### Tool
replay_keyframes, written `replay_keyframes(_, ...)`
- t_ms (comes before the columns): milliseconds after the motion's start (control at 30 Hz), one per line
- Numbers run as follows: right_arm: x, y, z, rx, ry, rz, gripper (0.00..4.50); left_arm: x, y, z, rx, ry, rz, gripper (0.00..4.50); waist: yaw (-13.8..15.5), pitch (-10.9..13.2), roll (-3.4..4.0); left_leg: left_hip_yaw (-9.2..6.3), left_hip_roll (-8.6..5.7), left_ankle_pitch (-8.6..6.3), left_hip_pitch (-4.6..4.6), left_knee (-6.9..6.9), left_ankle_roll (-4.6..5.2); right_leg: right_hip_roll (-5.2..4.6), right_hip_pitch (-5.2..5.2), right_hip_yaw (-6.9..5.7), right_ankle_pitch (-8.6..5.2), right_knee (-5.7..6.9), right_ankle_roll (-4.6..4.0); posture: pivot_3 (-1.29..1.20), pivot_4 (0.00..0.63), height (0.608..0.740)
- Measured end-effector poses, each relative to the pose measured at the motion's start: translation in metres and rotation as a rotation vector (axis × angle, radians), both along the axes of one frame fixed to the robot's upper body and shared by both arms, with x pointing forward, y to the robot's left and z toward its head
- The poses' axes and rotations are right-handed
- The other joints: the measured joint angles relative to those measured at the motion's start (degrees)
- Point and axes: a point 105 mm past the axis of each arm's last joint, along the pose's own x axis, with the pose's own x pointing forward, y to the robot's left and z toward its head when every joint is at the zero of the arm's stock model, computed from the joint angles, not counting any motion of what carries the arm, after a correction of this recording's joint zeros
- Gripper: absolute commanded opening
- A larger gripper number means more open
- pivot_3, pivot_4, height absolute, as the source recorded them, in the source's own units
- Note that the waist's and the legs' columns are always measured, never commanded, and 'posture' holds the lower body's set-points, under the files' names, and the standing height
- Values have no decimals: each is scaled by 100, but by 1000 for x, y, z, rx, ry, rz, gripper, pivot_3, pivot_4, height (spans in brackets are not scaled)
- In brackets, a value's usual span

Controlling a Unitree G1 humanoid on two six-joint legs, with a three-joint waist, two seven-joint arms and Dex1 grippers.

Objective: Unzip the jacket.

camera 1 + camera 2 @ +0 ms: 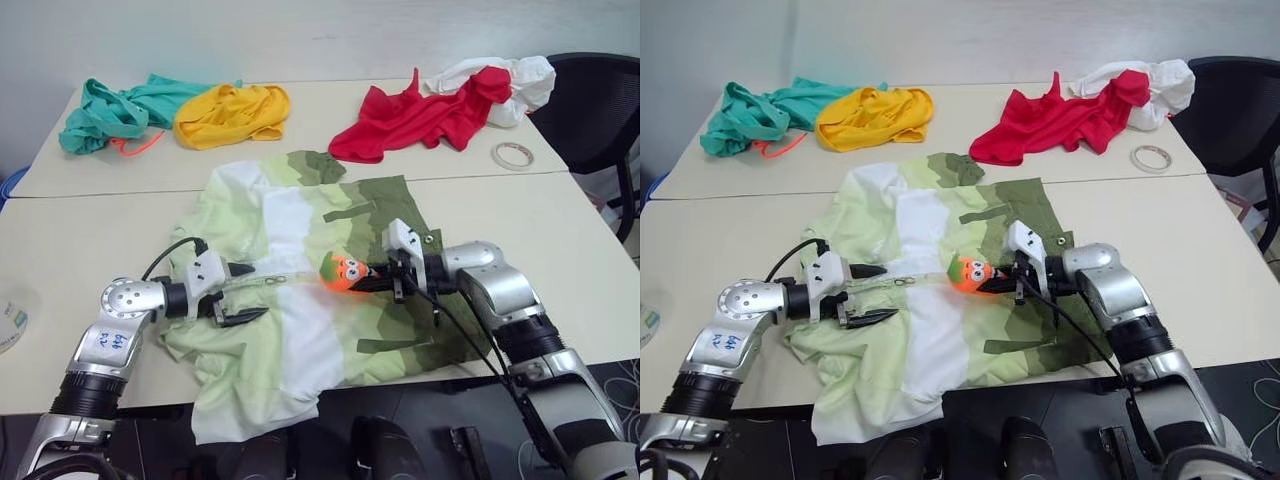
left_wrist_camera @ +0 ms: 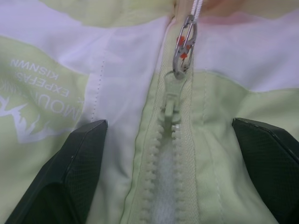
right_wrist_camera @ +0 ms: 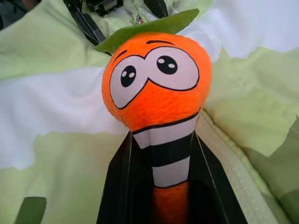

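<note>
The jacket (image 1: pixel 290 220), banded white, pale lime and olive, lies flat on the near table with its white zipper running sideways between my arms. My left gripper (image 1: pixel 255 292) is open, one finger on each side of the zipper line. In the left wrist view the zipper slider (image 2: pixel 172 114) sits just ahead of its fingers (image 2: pixel 70 172), with a metal clip (image 2: pixel 184 46) and a white cord hooked to it. My right gripper (image 1: pixel 368 277) is shut on the striped neck of an orange plush toy (image 3: pixel 156 79) that rests on the jacket by the zipper.
On the far table lie a teal garment (image 1: pixel 115 112), a yellow garment (image 1: pixel 232 115), a red garment (image 1: pixel 420 120), a white cloth (image 1: pixel 520 80) and a tape roll (image 1: pixel 511 155). A black chair (image 1: pixel 600 110) stands at the far right. A jacket sleeve hangs over the front table edge.
</note>
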Motion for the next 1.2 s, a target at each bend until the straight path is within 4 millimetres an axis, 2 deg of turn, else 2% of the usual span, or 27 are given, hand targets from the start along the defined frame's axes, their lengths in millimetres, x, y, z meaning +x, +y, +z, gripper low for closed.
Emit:
replay_keyframes(100, 2, -13, 13, 38, -6, -43, 171, -1, -1, 0, -1, -8, 18, 4500, 14, 2, 4, 0, -1, 0, 0, 0, 0, -4, 0, 1, 0, 0, 0, 0, 150, 740)
replay_keyframes(233, 12, -52, 32, 27, -56, -178, 171, -3, -1, -3, -14, -9, 46, 4500, 31, 3, 4, 0, -2, -2, 0, -2, -1, -8, 0, 0, 0, -5, 0, 0, 150, 740)
replay_keyframes(400, 21, -126, 39, -26, -84, -441, 170, -4, 0, -6, -39, 3, 73, 4500, 42, 4, 7, 2, -2, -3, 4, -3, -2, -10, 4, -1, 0, -18, 0, 0, 150, 740)
replay_keyframes(600, 21, -235, 30, -160, -124, -836, 170, -4, 2, -7, -39, 7, 79, 4500, 32, 0, 34, 20, -2, -3, 22, -10, -2, -9, 7, 10, 0, -21, 0, 0, 150, 740)
replay_keyframes(700, 18, -277, 25, -244, -153, -1016, 170, -4, 4, -9, -33, 15, 83, 4500, 15, -8, 59, 31, -2, -2, 32, -10, -2, -10, 9, 18, 0, -18, 0, 0, 150, 740)
replay_keyframes(767, 19, -301, 29, -291, -191, -1151, 170, -2, 6, -12, -40, 25, 89, 4500, 5, -22, 103, 36, -3, -2, 35, -9, -1, -12, 8, 24, 0, -17, 0, 0, 150, 740)
replay_keyframes(833, 20, -314, 38, -310, -228, -1222, 170, 0, 7, -13, -55, 28, 97, 4500, -1, -28, 133, 35, -2, 0, 38, -13, -5, -11, 7, 27, -1, -16, -1, 0, 150, 740)
replay_keyframes(900, 22, -317, 46, -309, -250, -1245, 170, 1, 10, -15, -59, 24, 100, 4500, -15, -34, 141, 35, 1, 4, 42, -18, -12, -7, 7, 26, -1, -15, -1, 0, 150, 740)
replay_keyframes(1067, 22, -311, 48, -276, -233, -1201, 170, 5, 14, -14, -61, -6, 98, 4500, -27, -35, 144, 34, 2, 5, 41, -19, -12, -8, 8, 26, -1, -14, -1, 0, 150, 740)
replay_keyframes(1133, 20, -298, 48, -222, -196, -1120, 892, 5, 15, -12, -70, -11, 98, 4500, -34, -35, 145, 32, 2, 5, 40, -20, -11, -7, 7, 25, -1, -15, -1, 0, 150, 740)
replay_keyframes(1200, 15, -279, 40, -205, -161, -1003, 1532, 4, 16, -11, -87, -4, 93, 4500, -36, -35, 143, 27, 6, 5, 35, -23, -11, -4, 8, 21, -1, -18, -1, 0, 150, 740)
